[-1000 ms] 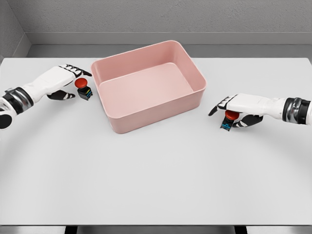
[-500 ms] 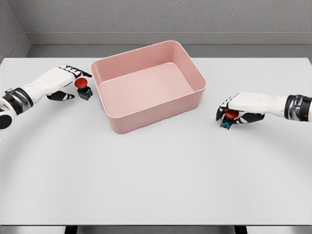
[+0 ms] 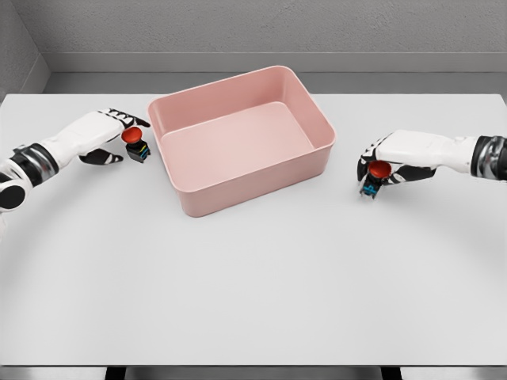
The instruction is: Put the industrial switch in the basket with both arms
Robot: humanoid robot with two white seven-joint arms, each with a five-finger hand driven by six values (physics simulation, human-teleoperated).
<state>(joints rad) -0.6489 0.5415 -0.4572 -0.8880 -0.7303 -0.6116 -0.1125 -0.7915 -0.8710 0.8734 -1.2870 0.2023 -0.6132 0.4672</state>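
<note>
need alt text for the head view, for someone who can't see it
A pink basket sits empty on a white table, with a white robot hand on each side. The right hand grips a red-capped industrial switch; the left hand is next to another switch beside the basket.

A white table [image 3: 253, 301] fills the view; grey wall [image 3: 261, 28] behind; soft, even light.

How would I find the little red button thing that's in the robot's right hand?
Start at the big pink basket in the middle of the white table, then look to its right. The right hand grips a small switch with a red top. The other switch sits left of the basket, by the left hand.
</note>
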